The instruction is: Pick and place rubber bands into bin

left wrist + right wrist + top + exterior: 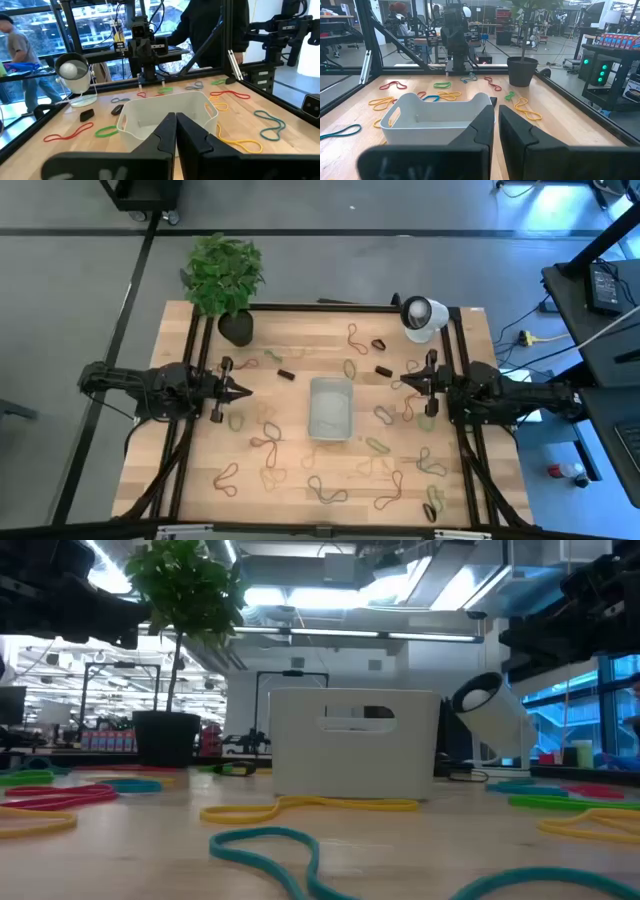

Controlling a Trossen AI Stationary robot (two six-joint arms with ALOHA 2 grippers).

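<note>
Rubber bands lie scattered around the bin mid-table; your left gripper and right gripper face it from either side, fingers together, empty, bands near both.

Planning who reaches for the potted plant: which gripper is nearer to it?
Left. The left gripper sits just below the potted plant in the high view. The right gripper is across the table, past the bin.
</note>
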